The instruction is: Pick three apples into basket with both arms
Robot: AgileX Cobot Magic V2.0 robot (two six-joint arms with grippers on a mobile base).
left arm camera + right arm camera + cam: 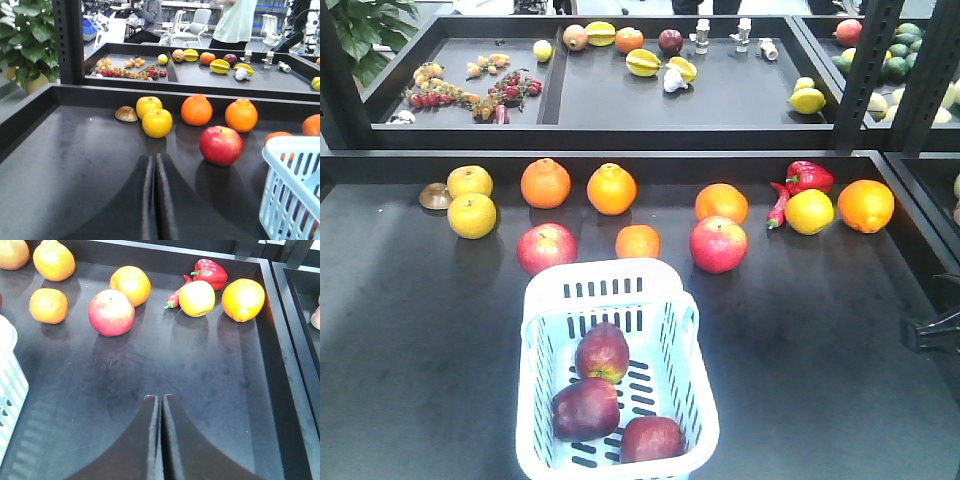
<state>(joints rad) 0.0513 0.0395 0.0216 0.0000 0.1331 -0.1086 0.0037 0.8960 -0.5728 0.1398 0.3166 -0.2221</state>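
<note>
With three apples (610,395) lying in the basket (548,300), two more are waiting.
Both my claws, left (154,165) and right (161,405), are pinching empty, basket between them.

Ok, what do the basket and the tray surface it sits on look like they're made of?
The basket looks like moulded plastic, pale blue-white with a slight gloss: thin slotted walls, rounded rim, handle cut-outs. The tray surface looks like a dark matte sheet, possibly coated metal or plastic; it shows soft reflections of the fruit and faint smudges, so I can't say which.

Closed, empty left end effector (154,165) beside basket (292,187).
</note>
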